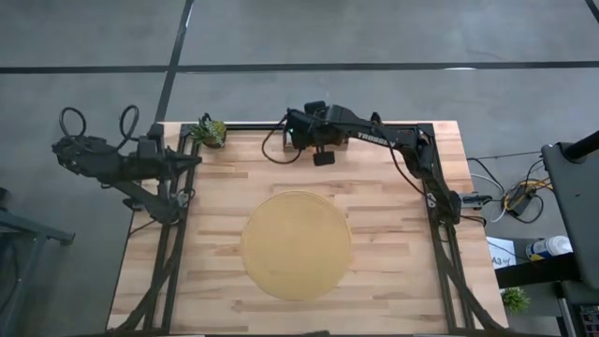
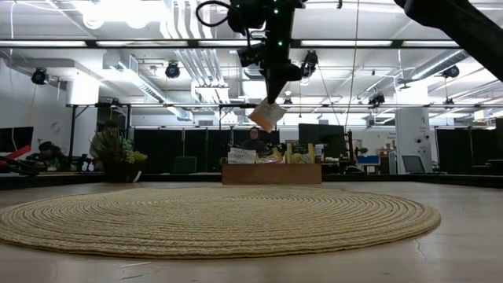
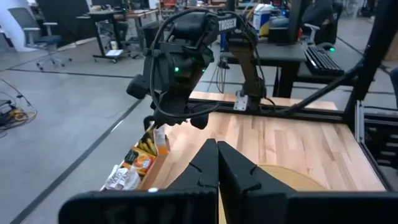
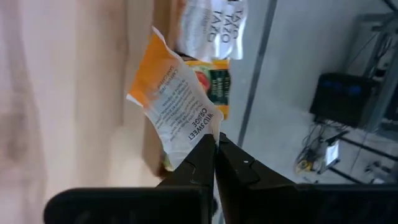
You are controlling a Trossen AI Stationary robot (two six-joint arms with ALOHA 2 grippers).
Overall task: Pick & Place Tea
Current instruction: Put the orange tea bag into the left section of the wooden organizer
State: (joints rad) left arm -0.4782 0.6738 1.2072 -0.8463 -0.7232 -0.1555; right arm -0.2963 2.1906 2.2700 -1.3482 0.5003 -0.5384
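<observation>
Pale butcher-block planks make up the wooden table (image 1: 393, 206), with a large round tan woven mat (image 1: 296, 245) lying a little toward six o'clock of its middle and a small green potted plant (image 1: 210, 131) at the eleven o'clock corner. At twelve o'clock, near the far edge, the right gripper (image 4: 214, 144) hangs well above the wood, its jaws pinched on the corner of an orange-and-white square tea sachet (image 4: 175, 102), which dangles free below it; holding it by one corner probably keeps the packet clear for a clean drop. Beneath it sits a small brown wooden tray (image 2: 271, 173) holding more sachets (image 3: 138, 163), white and green-yellow ones among them. My guess is the mat is the target, so the carry should run toward six o'clock. At nine o'clock, the left gripper (image 3: 217, 163) waits above the table's edge, jaws pressed together on nothing.
</observation>
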